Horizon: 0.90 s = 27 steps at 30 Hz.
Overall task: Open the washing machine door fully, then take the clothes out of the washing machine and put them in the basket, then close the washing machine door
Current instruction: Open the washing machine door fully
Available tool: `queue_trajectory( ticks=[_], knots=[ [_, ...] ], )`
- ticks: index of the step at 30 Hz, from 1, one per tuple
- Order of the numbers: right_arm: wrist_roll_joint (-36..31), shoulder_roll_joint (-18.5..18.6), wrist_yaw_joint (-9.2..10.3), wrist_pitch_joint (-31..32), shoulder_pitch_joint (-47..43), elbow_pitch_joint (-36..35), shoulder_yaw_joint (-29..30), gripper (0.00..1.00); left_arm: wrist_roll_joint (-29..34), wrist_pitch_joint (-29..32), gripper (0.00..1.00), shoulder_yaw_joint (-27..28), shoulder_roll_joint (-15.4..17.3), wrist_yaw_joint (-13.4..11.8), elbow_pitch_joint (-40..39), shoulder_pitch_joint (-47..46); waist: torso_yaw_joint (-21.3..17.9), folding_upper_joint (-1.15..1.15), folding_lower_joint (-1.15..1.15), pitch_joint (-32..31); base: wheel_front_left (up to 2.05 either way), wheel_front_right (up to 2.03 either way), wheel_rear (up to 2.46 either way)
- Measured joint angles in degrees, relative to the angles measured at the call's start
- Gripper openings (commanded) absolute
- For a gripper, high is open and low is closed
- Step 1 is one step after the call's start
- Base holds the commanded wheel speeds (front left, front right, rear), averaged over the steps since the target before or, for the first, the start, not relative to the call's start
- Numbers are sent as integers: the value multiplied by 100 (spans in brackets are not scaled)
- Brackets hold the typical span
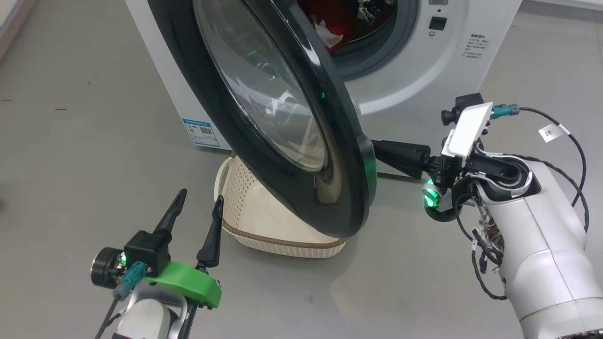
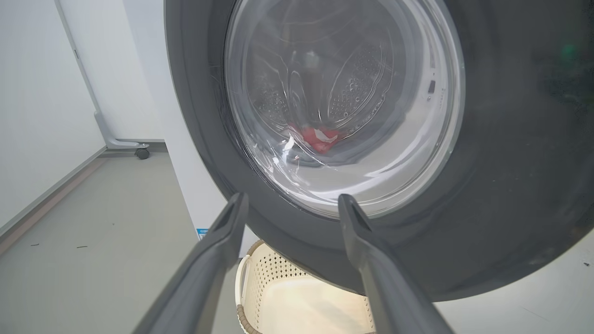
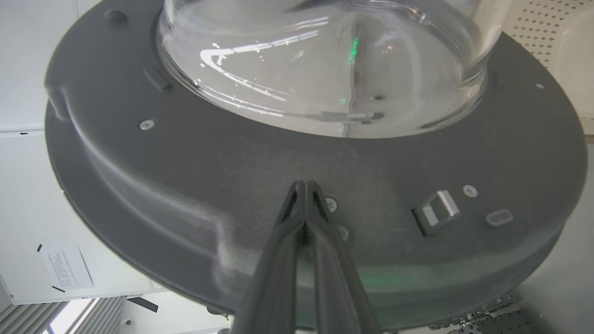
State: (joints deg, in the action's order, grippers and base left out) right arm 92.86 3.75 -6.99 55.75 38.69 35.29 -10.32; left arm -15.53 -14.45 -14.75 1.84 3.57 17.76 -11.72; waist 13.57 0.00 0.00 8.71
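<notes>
The washing machine (image 1: 414, 75) stands at the top with the washing machine door (image 1: 348, 155) swung partway out, its outer side (image 1: 264, 89) facing me. Red and white clothes (image 1: 330, 21) lie in the drum, and I see the clothes (image 2: 320, 138) through the glass too. The cream basket (image 1: 245, 207) sits on the floor under the door. My right gripper (image 1: 381, 151) is shut with nothing in it, and in the right wrist view the right gripper (image 3: 304, 186) has its tips against the door's inner face (image 3: 185, 153). My left gripper (image 1: 200, 197) is open, short of the door's outer side.
Grey floor lies all around the machine. A blue label (image 1: 201, 132) marks the machine's lower left front. A door latch (image 3: 436, 212) sticks out of the inner rim to the right of my shut fingers. A castor foot (image 2: 141, 151) stands by the white wall at the left.
</notes>
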Motion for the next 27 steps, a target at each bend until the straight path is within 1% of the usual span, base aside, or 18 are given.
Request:
queue_trajectory(
  ticks=[5,12,13,27],
  knots=[
    [66,-8,1,79,-173,-138,-220,0,0,0,100,-1,0,0,0,5,45,0,0,-26,0,0,0],
    [446,10,1,145,-414,-425,-657,0,0,0,100,-34,4,0,9,43,143,0,0,-71,0,0,0],
    [548,2,1,153,-444,-527,-793,0,0,0,100,-41,4,0,13,59,167,0,0,-79,0,0,0],
    [889,5,1,38,-688,-965,-1393,0,-25,0,100,-167,5,0,89,60,512,0,0,-117,0,0,0]
  ],
)
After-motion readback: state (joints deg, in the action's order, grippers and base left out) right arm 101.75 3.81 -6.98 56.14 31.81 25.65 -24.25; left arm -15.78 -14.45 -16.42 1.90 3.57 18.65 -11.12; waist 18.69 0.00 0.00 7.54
